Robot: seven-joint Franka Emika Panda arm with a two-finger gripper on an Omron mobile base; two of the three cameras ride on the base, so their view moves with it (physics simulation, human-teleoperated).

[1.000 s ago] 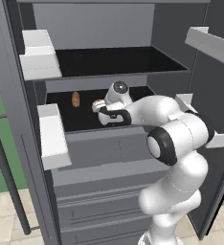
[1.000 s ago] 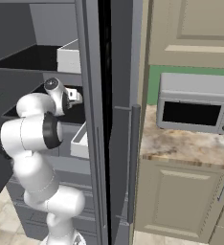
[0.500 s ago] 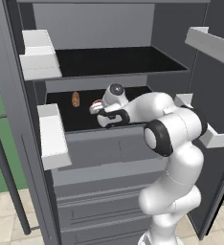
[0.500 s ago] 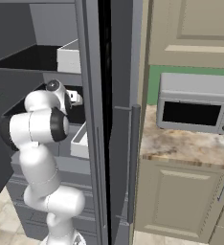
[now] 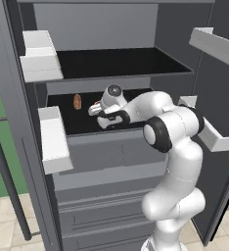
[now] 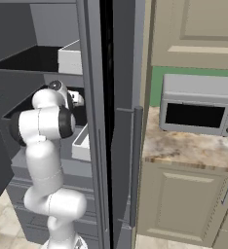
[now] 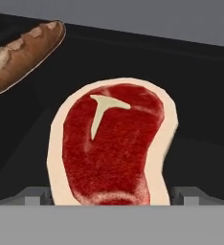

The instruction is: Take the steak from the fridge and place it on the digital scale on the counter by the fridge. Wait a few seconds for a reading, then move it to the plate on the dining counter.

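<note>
robot arm reached deeper into the fridge (image 5: 111,63) for the steak (image 7: 111,146)

over the past second the elbow swung inward; the hand (image 5: 103,116) hung spread wide, gripping nothing, a finger (image 7: 35,196) on each side of the meat on the dark shelf (image 5: 82,125) (a brown loaf (image 7: 23,55) lay beside). closing on it looked the likely next step.

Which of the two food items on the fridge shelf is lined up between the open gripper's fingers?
The steak: red meat with a pale fat rim, centred just ahead of the gripper. The brown bread-like loaf lies off to the side, further back on the dark shelf.
</note>
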